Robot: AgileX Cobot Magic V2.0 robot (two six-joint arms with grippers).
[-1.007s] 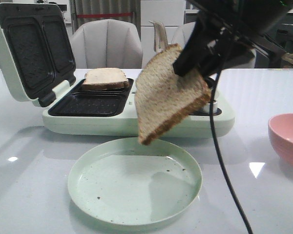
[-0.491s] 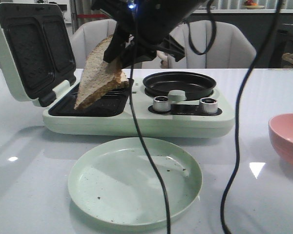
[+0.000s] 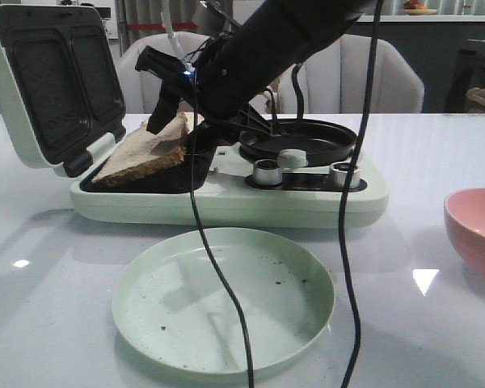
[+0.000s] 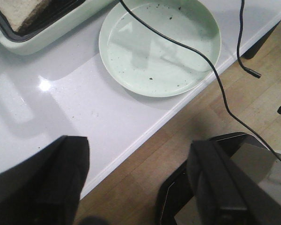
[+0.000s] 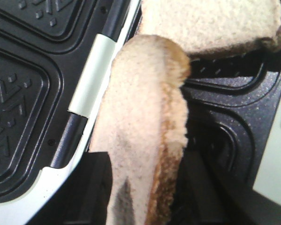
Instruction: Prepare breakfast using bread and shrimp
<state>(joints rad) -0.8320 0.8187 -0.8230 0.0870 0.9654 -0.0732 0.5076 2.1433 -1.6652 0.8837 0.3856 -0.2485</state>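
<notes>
My right gripper (image 3: 171, 121) is letting go of one bread slice (image 3: 142, 150) at its upper edge. The slice is tilted, and its low corner reaches down to the front grill well of the green sandwich maker (image 3: 226, 202). In the right wrist view this slice (image 5: 140, 131) runs up from between the fingers of my right gripper (image 5: 147, 197), and a second bread slice (image 5: 210, 23) lies flat in the well beyond it. My left gripper (image 4: 140, 183) is open and empty, past the table's edge over the wooden floor. The shrimp is out of view.
An empty pale green plate (image 3: 223, 365) lies in front of the sandwich maker and also shows as the plate (image 4: 131, 70) in the left wrist view. The lid (image 3: 52, 81) stands open at the left. A round pan (image 3: 299, 141) and silver knobs (image 3: 267, 171) sit to the right. A pink bowl (image 3: 477, 230) stands far right. Black cables (image 3: 218, 275) hang over the plate.
My right arm carried the bread slice from above the plate leftward and down to the sandwich maker's front well, and the slice now leans much flatter.
</notes>
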